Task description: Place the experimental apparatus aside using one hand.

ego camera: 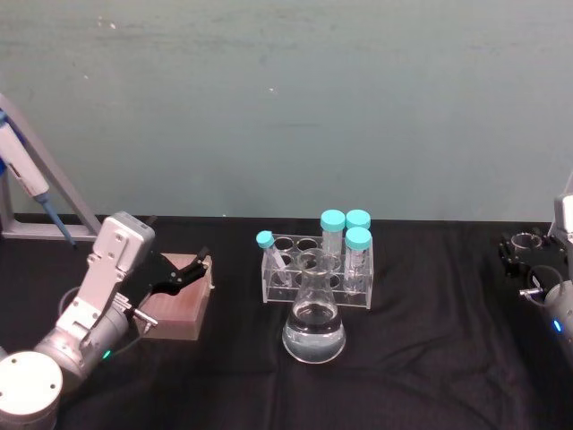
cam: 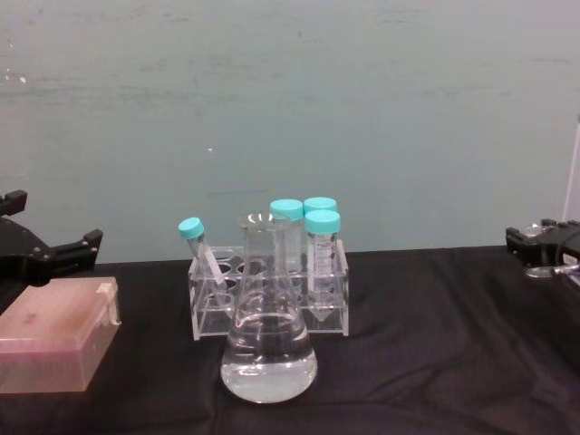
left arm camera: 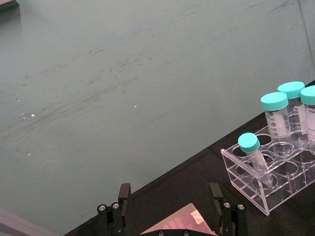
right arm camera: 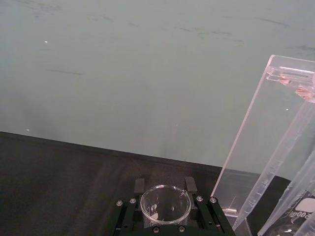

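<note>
Far out on the right side of the table [ego camera: 430, 358], my right claw [ego camera: 524, 253] is gripping a small glass beaker [right arm camera: 165, 205], with its fingers pressing against the beaker's sides just below the rim. Just beside it, a tall clear acrylic stand [right arm camera: 256, 142] is standing upright, with graduated pipettes [right arm camera: 275, 182] leaning by it.

Over on the left, my left claw [ego camera: 191, 269] is hovering above a pinkish box [ego camera: 179, 313], its fingers spread wide and holding nothing.

Near the middle of the table, a large conical flask [ego camera: 314, 333] is sitting upright with clear liquid in its lower part. Right behind it, a clear tube rack [ego camera: 273, 291] is carrying four teal-capped tubes [ego camera: 333, 235]. Three are standing upright toward its right end and one is leaning at its left end. Flask and rack are both sitting well apart from either claw.
</note>
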Available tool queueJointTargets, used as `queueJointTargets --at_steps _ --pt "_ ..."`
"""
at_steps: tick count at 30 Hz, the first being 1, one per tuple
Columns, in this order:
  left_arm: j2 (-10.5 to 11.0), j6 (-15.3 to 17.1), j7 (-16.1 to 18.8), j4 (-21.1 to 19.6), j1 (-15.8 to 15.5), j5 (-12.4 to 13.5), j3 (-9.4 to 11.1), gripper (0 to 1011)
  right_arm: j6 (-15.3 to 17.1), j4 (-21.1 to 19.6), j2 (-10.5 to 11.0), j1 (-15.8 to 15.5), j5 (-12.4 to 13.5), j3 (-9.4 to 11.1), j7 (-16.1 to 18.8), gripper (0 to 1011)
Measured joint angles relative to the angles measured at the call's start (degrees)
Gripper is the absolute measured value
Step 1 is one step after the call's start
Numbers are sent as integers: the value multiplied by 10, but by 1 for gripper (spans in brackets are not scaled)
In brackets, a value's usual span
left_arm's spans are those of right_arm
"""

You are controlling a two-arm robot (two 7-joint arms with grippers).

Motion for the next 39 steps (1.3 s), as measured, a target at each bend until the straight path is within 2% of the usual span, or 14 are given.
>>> queueJointTargets --at_steps 8,21,39 --pt "0 0 0 0 0 0 0 1000 -7 20 -5 9 -5 9 15 499" --pt "0 0 0 0 0 0 0 1000 -8 37 -10 15 -18 25 22 499" --pt "0 0 0 0 0 0 0 1000 -9 46 -13 18 -30 41 30 499"
